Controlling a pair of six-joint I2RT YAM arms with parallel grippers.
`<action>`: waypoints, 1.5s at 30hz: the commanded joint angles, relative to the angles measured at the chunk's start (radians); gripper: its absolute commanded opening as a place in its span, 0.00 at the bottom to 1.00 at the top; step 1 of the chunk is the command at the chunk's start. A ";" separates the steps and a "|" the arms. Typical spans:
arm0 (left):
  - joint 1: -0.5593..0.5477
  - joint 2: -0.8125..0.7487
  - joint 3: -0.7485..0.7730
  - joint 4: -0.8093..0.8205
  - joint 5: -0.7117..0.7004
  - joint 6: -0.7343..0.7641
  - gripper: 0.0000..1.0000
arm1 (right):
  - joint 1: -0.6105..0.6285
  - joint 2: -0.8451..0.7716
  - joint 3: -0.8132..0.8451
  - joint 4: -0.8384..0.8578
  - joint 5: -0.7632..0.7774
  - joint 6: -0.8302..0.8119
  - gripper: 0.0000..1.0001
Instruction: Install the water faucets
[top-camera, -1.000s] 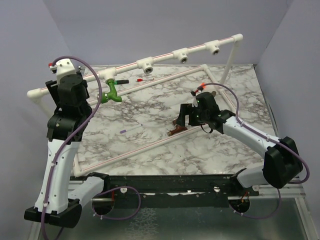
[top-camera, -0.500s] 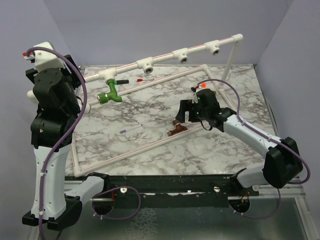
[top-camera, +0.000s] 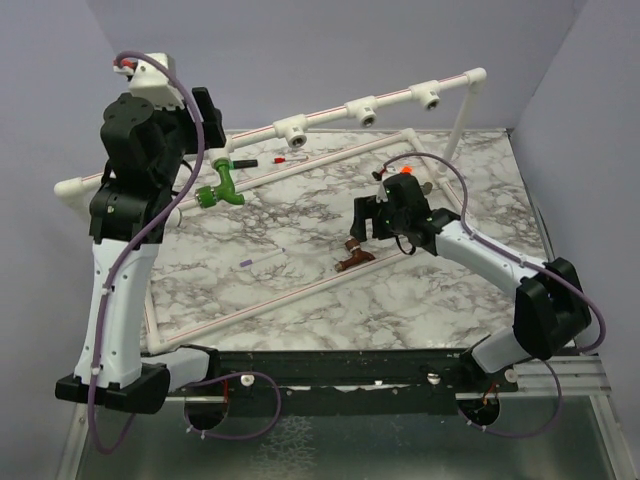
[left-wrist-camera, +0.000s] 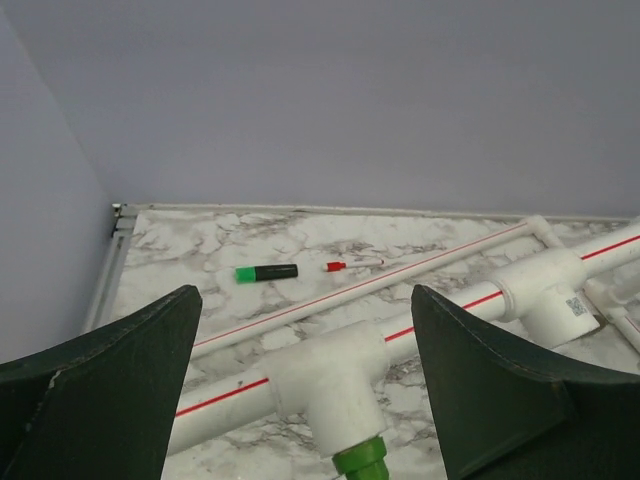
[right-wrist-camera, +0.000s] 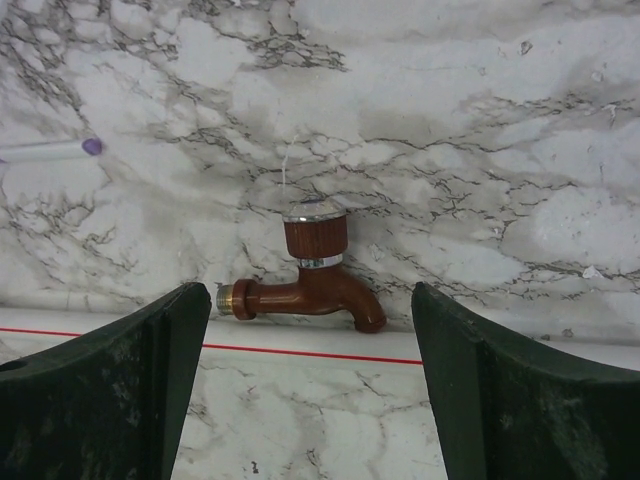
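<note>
A green faucet (top-camera: 220, 188) hangs from the first white tee (left-wrist-camera: 335, 385) of the raised pipe; only its green threaded collar (left-wrist-camera: 360, 465) shows in the left wrist view. My left gripper (top-camera: 212, 125) hovers just above that tee, open and holding nothing (left-wrist-camera: 305, 295). A reddish-brown faucet (top-camera: 352, 258) lies on the marble table against the low pipe, knob pointing away, spout to the right (right-wrist-camera: 300, 296). My right gripper (top-camera: 358, 225) is poised over it, open, with the fingers still above it and apart from it (right-wrist-camera: 307, 292).
Three more tees (top-camera: 293, 128) (top-camera: 362, 110) (top-camera: 428, 95) sit along the raised pipe. A low pipe frame (top-camera: 300, 165) lies on the table. Behind it lie a green-and-black marker (left-wrist-camera: 266, 272) and a red-capped pen (left-wrist-camera: 352, 265). A thin purple-tipped stick (top-camera: 262, 260) lies mid-table.
My left arm swung out to the left, then back over the first tee, its jaws opening wider. The green faucet stays in the tee. My right gripper edged slightly forward above the brown faucet.
</note>
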 joint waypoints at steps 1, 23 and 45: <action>-0.003 0.054 0.016 0.113 0.128 -0.026 0.87 | 0.016 0.059 0.005 0.042 -0.001 -0.012 0.86; -0.003 0.148 -0.194 0.468 0.079 0.006 0.88 | 0.093 0.300 0.019 0.127 0.097 -0.005 0.84; -0.091 0.111 0.005 0.240 0.422 -0.202 0.88 | 0.101 0.307 0.055 0.084 0.100 0.015 0.04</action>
